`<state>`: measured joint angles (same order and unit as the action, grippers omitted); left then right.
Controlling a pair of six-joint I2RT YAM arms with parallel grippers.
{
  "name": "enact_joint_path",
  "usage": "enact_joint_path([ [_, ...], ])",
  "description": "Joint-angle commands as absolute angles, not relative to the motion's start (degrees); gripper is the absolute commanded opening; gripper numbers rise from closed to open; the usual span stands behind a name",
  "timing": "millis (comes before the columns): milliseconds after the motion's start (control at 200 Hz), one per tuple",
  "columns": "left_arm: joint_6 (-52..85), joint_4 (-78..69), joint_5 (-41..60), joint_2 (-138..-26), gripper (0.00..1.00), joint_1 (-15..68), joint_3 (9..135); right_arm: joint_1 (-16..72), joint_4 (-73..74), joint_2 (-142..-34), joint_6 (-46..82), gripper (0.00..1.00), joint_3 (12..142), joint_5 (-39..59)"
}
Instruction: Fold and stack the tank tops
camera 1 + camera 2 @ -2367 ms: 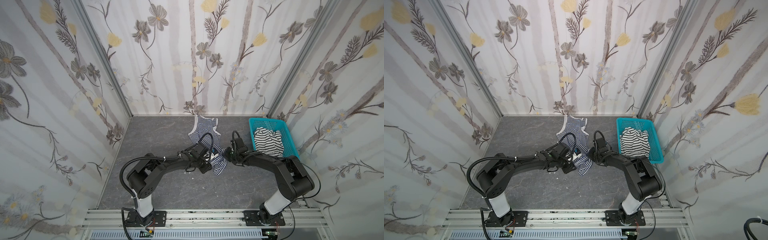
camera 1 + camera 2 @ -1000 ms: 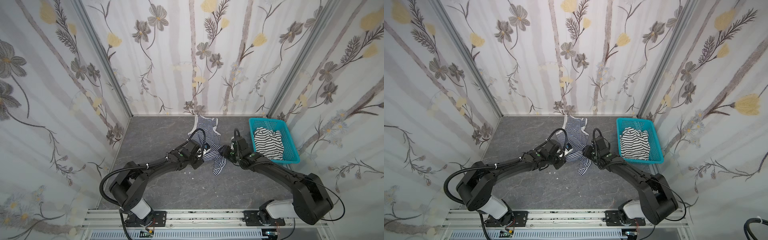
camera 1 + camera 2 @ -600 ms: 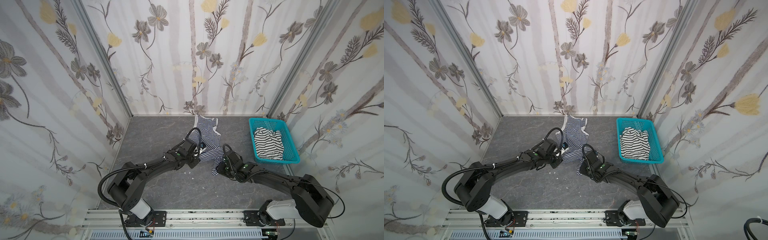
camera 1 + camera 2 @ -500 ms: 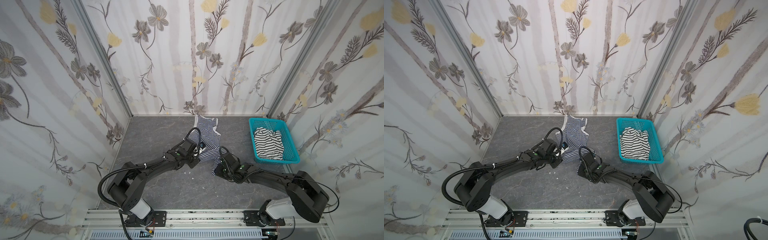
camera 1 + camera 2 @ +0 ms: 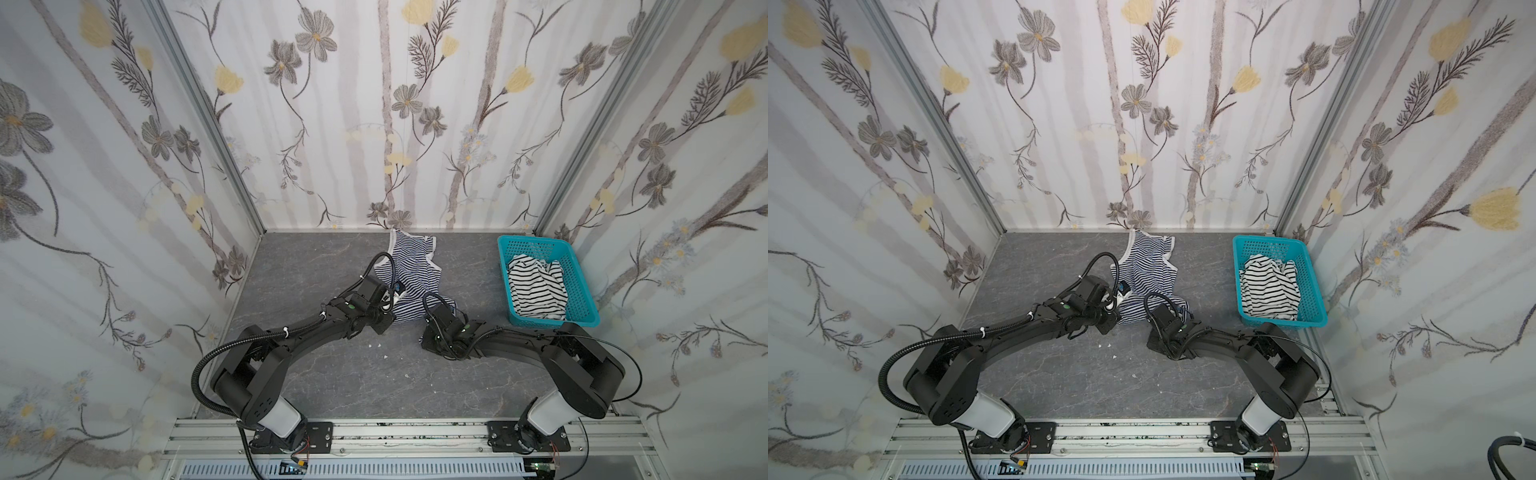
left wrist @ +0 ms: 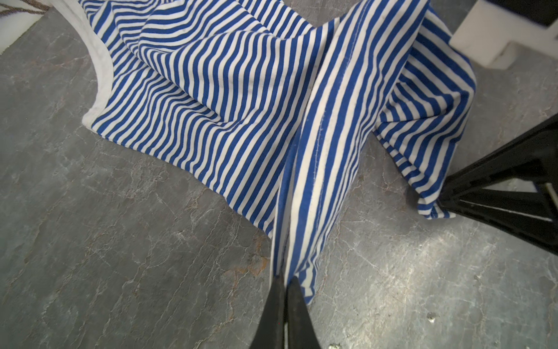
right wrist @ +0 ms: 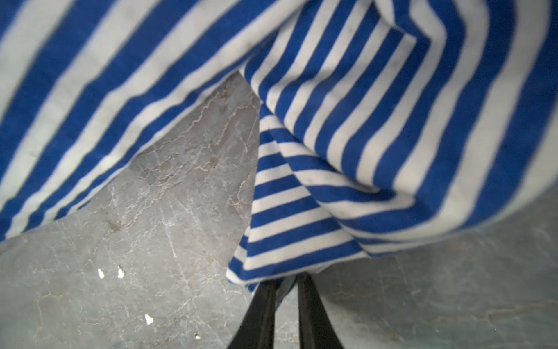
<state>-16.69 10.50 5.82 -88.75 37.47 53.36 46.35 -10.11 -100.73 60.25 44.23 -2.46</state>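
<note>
The navy-and-white striped tank top (image 5: 409, 270) (image 5: 1144, 270) lies rumpled on the grey table, its straps toward the back wall. My left gripper (image 5: 388, 322) (image 6: 285, 281) is shut on a fold of its hem (image 6: 314, 181), which stretches taut up from the jaws. My right gripper (image 5: 430, 332) (image 7: 287, 281) stands low at the front right corner of the same top (image 7: 377, 121), its jaws drawn in on that corner's cloth. The white tank top with black stripes (image 5: 536, 286) (image 5: 1271, 286) sits crumpled in the basket.
The turquoise basket (image 5: 582, 291) (image 5: 1312, 291) stands at the back right against the wall. Floral walls close in the table on three sides. Small white crumbs (image 5: 376, 345) lie on the table in front of the grippers.
My right gripper has dropped to the striped top's dangling front corner and its jaws have closed on it. The left gripper keeps its grip, shifted slightly to the left.
</note>
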Motion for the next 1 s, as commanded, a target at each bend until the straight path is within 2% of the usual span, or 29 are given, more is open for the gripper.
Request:
enact_joint_path([
  [0, -17.6, 10.0, 5.5, -88.2, 0.00, 36.4, 53.1, 46.5, -15.1, -101.0, 58.4, 0.06, 44.9, -4.8],
  [40, -17.8, 10.0, 5.5, -88.1, 0.00, 35.8, 53.2, 46.4, -16.8, -101.2, 57.3, 0.00, 45.4, -5.7],
  [275, -20.5, 10.0, 3.9, -86.7, 0.00, 31.0, 52.7, 44.1, -23.7, -98.8, 54.1, 0.00, 44.4, -10.6],
  [560, -24.5, 10.0, 2.5, -83.0, 0.00, 25.8, 49.5, 36.9, -25.7, -87.4, 51.8, 0.00, 38.1, -12.1],
  [660, -24.1, 10.1, 3.8, -82.2, 0.00, 25.5, 49.0, 38.6, -21.0, -84.7, 52.2, 0.28, 38.1, -6.3],
  [724, -23.2, 10.0, 4.7, -82.3, 0.00, 25.6, 49.0, 41.4, -20.7, -85.4, 53.4, 0.38, 39.9, -5.6],
  [789, -22.6, 10.0, 5.2, -82.5, 0.00, 25.6, 49.1, 44.9, -21.3, -87.5, 54.6, 0.44, 42.4, -6.1],
  [994, -21.7, 10.0, 6.3, -83.8, 0.00, 25.6, 49.2, 55.5, -24.6, -97.9, 56.7, 0.47, 52.5, -9.2],
])
